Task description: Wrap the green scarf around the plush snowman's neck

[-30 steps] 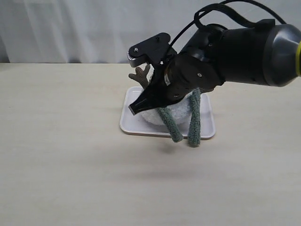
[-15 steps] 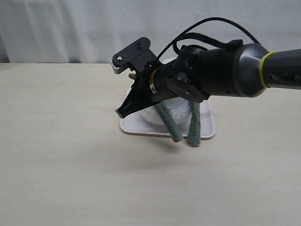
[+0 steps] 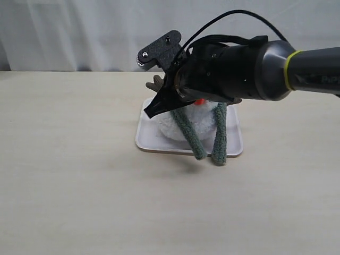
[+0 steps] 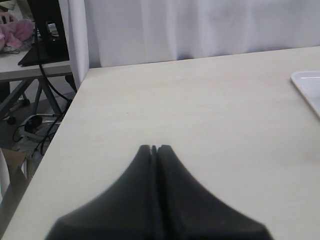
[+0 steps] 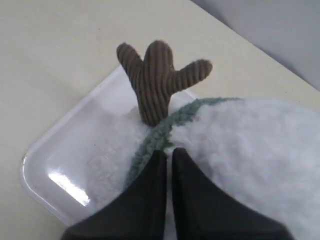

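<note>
The plush snowman (image 3: 171, 127) stands on a white tray (image 3: 146, 139), mostly hidden behind my right arm; its orange nose (image 3: 200, 102) peeks out. The green scarf (image 3: 191, 135) lies around its neck, and both ends hang down the front over the tray's near edge. My right gripper (image 3: 151, 111) is shut, its tips resting at the scarf (image 5: 155, 137) in the crease of the snowman (image 5: 250, 145), just below a brown twig arm (image 5: 155, 82). Nothing shows between its jaws. My left gripper (image 4: 155, 148) is shut over bare table, away from the tray.
The tray (image 5: 65, 150) sits mid-table with pale wood on all sides. A corner of the tray (image 4: 307, 85) shows at the edge of the left wrist view. A white curtain (image 3: 79, 32) hangs behind the table. The table edge (image 4: 75, 100) drops off beside my left gripper.
My right gripper swung out to the left and down past the snowman, then came back up and right to its neck. The orange nose now shows. The scarf ends hang as before.
</note>
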Controlling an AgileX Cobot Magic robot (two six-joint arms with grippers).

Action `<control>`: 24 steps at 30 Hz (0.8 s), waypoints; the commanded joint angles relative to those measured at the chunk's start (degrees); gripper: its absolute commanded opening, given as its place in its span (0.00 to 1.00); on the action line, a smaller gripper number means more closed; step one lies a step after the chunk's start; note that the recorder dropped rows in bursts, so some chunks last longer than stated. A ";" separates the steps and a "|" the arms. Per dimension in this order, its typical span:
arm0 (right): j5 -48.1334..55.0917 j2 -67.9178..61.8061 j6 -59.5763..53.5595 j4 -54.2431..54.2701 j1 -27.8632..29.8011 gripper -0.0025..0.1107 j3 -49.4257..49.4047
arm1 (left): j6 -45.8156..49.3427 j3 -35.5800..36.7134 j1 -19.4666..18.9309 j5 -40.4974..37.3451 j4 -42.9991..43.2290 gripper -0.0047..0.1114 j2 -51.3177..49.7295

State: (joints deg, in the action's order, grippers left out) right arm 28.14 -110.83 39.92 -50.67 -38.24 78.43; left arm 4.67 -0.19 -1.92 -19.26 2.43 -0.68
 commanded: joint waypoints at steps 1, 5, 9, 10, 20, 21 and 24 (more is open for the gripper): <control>0.48 -2.33 0.53 -0.83 0.24 0.06 0.19 | -0.01 0.19 -0.02 0.77 -0.13 0.04 0.14; 0.48 -3.31 0.53 -0.83 0.24 0.06 0.19 | -0.01 0.19 -0.02 0.77 -0.13 0.04 0.14; 0.48 -3.43 0.53 -0.83 0.24 0.06 0.19 | -0.01 0.19 -0.02 0.77 -0.13 0.04 0.14; 0.48 -3.43 0.53 -0.83 0.24 0.06 0.19 | -0.01 0.19 -0.02 0.77 -0.13 0.04 0.14; -2.69 -1.35 0.63 -1.86 0.13 0.06 1.02 | -0.01 0.19 -0.02 0.87 -0.13 0.04 0.14; -2.37 -1.32 0.63 -1.86 0.13 0.06 1.72 | -0.01 0.19 -0.02 0.87 -0.13 0.04 0.14; -1.54 -1.43 0.63 -1.86 0.39 0.06 4.38 | -0.01 0.19 -0.02 0.87 -0.13 0.04 0.14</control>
State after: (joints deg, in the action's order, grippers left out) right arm 26.54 -112.86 40.06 -51.84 -38.24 80.82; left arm 4.67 -0.19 -1.92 -19.26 2.43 -0.68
